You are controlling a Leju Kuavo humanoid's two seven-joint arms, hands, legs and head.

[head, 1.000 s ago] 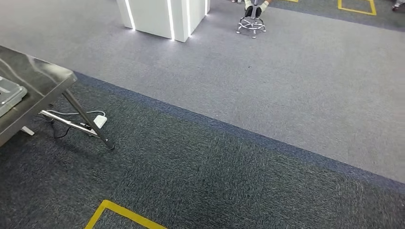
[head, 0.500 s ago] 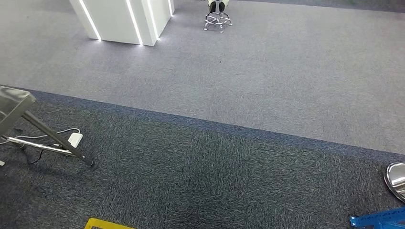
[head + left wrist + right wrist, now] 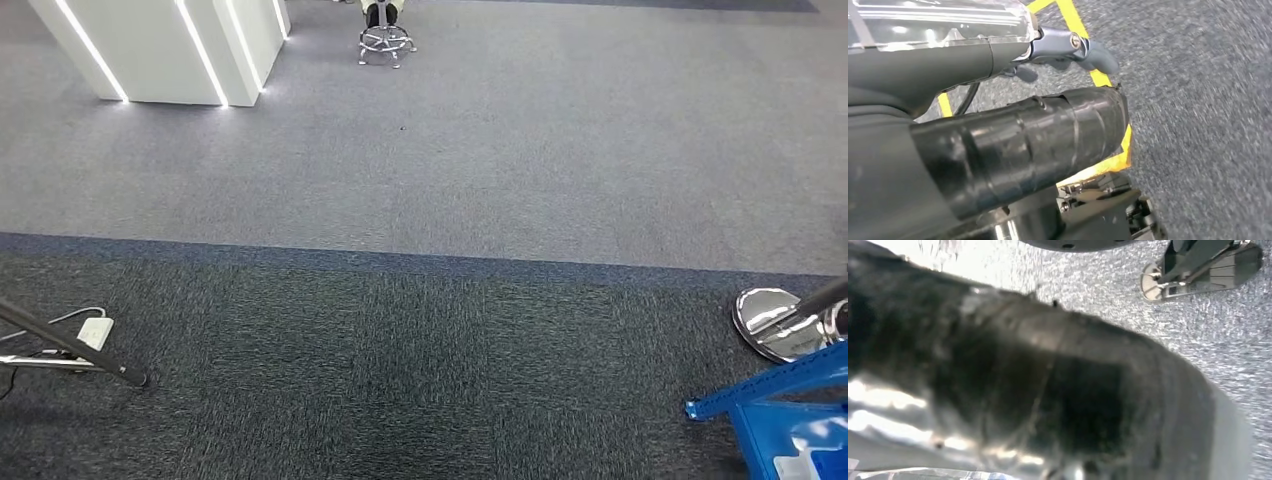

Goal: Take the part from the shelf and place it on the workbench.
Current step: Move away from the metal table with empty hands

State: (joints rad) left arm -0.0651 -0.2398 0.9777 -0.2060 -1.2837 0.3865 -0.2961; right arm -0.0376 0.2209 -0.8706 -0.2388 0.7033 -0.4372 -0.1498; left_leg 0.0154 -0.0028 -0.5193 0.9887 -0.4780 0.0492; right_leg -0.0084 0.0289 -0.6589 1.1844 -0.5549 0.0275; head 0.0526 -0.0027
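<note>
The blue shelf [image 3: 775,385] enters at the head view's lower right corner; a pale item [image 3: 812,447] lies inside it, too small to identify as the part. The left robot hand [image 3: 1068,47] hangs above carpet [image 3: 450,330] with yellow floor tape [image 3: 1073,22]; its grip state cannot be told. The right robot hand [image 3: 1048,390] is blurred; state cannot be told. A chrome base [image 3: 775,320] stands beside the shelf.

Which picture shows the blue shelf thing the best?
The head view shows it best: the blue shelf pokes in at the lower right corner, next to a shiny round base on the dark carpet. Both wrist views look down at carpet past dark wrapped parts, and I can't make out anything blue in them.
</note>
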